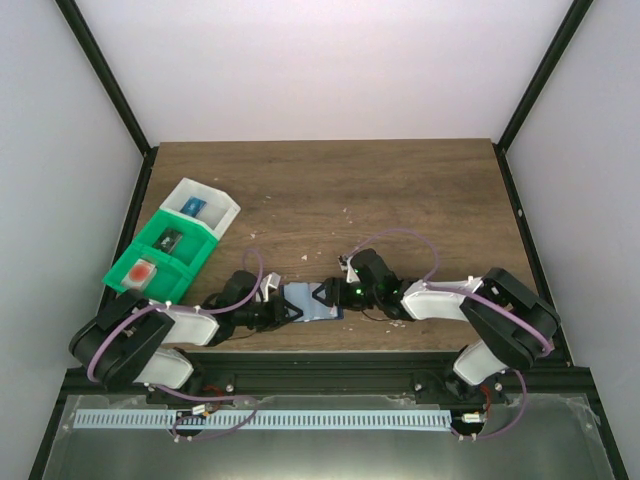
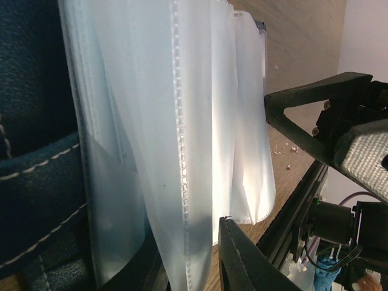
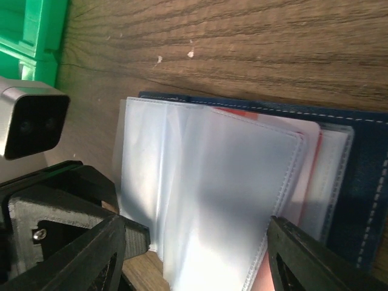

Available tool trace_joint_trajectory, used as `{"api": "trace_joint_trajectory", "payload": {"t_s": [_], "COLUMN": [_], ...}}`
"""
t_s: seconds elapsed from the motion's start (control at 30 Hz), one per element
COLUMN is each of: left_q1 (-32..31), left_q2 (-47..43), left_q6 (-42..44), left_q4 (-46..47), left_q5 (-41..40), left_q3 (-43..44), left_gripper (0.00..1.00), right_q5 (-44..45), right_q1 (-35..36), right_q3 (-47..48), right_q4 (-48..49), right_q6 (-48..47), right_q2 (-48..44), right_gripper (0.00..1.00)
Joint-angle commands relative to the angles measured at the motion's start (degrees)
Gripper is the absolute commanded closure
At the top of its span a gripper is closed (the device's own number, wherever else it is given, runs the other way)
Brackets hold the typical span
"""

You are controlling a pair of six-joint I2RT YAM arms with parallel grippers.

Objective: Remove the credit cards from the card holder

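Note:
The card holder (image 1: 308, 300) lies open near the table's front edge, between my two grippers. In the right wrist view its blue cover (image 3: 364, 182) carries a fan of clear sleeves (image 3: 212, 182), and a pinkish credit card (image 3: 310, 157) with a red edge sits under them. My right gripper (image 3: 197, 230) is open, with one jaw on each side of the sleeves; it also shows in the top view (image 1: 322, 295). My left gripper (image 1: 287, 308) is at the holder's left edge. In its wrist view a sleeve (image 2: 194, 121) runs between its jaws (image 2: 188, 254).
A green bin (image 1: 165, 250) and a white bin (image 1: 205, 205) stand at the left. A card with a red-orange blotch (image 1: 140, 270) lies in the nearest green compartment, a dark item in the other, and a blue item in the white bin. The black frame rail (image 1: 320, 375) runs just in front of the holder.

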Motion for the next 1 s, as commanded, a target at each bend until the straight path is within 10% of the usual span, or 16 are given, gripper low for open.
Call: {"api": "trace_joint_trajectory", "payload": {"t_s": [0.0,0.97], "left_q1": [-0.28,5.77], "left_q2": [0.91,-20.24], "left_q6": [0.09,2.88], "left_q4": [0.91,-27.39], "left_q5": [-0.39,-10.81], "left_q3": [-0.53,5.02], "left_gripper": [0.77,0.61], "right_q5": [-2.72,-7.88], "right_q1": [0.47,0.56], "right_q3": [0.18,1.34], "right_q4": [3.56,9.74], "right_q6": [0.58,3.98], "right_q2": [0.57,1.4], "right_gripper": [0.35,0.35]}}
